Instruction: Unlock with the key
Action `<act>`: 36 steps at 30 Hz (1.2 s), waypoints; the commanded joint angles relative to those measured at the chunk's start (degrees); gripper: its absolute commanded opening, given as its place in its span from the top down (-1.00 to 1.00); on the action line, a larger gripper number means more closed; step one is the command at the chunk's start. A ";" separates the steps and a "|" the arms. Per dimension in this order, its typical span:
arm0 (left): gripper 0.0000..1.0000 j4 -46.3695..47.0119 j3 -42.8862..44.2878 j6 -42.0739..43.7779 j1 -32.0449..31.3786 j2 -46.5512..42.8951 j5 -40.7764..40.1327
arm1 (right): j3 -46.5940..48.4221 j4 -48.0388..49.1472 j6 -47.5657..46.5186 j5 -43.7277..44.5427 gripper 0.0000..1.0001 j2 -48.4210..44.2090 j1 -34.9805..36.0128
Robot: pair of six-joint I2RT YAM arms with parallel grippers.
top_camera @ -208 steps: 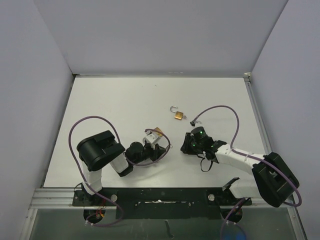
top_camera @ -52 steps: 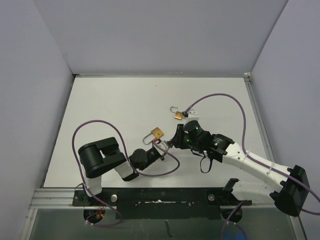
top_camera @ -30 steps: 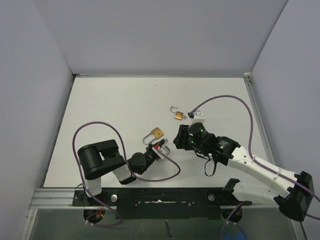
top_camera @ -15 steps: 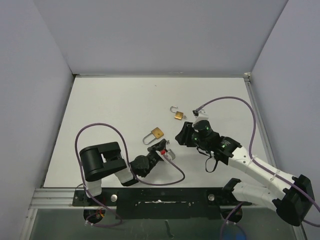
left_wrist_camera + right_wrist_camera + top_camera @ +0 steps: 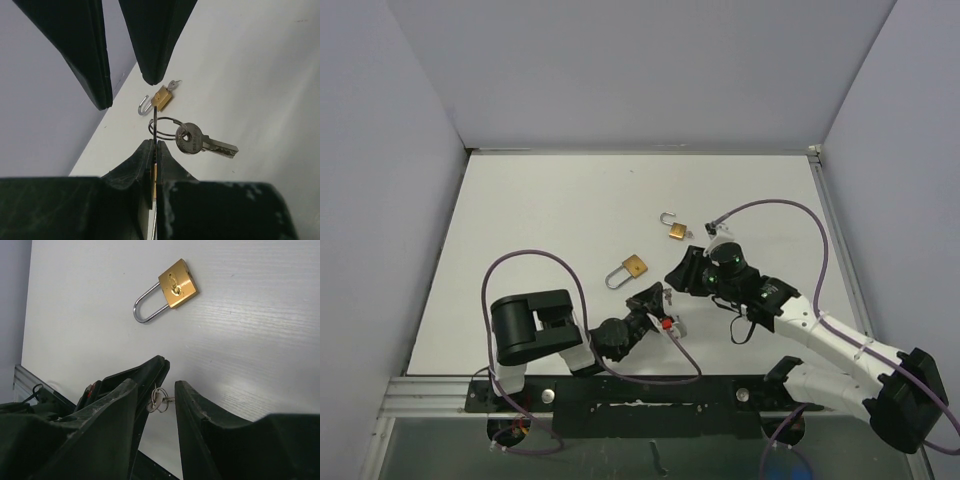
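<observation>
The left arm lay low along the table (image 5: 540,220), its left gripper (image 5: 658,303) clamped on the key ring (image 5: 162,127) with the key (image 5: 192,140) dangling, while the right arm reached leftward, its right gripper (image 5: 171,374) parted and empty close by, near the closed padlock (image 5: 628,269).

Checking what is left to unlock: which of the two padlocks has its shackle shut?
The nearer brass padlock, closer to the arms: its shackle forms a closed loop into the body. The farther padlock has its shackle hanging open like a hook.

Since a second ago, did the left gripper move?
Yes. The left gripper, holding the keys, slid right and toward the near edge of the table, away from the larger padlock, which stayed put.
</observation>
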 commanded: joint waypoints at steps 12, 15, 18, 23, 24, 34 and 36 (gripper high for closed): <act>1.00 15.50 6.56 15.29 -0.53 0.51 -1.10 | -6.56 6.47 0.63 1.77 0.27 -13.39 -2.74; 1.00 15.50 7.19 17.85 -0.59 -1.07 -0.53 | -6.11 6.10 -0.40 1.78 0.29 -16.66 -3.95; 1.00 15.50 7.74 19.37 -0.70 -2.54 0.30 | -5.53 5.72 -0.60 1.02 0.30 -18.62 -4.96; 1.00 15.50 8.66 21.53 -0.68 -3.95 0.53 | -5.79 5.46 -0.01 -1.56 0.33 -19.47 -6.46; 1.00 15.50 9.01 21.75 -0.79 -3.96 0.32 | -6.20 5.76 0.25 -2.00 0.33 -19.77 -6.65; 1.00 15.50 11.96 26.01 -1.67 -3.17 -1.13 | -7.47 6.54 2.23 -7.01 0.38 -22.11 -8.00; 1.00 15.50 12.46 27.05 -1.65 -3.10 -1.58 | -7.21 5.91 2.90 -7.66 0.39 -21.78 -8.27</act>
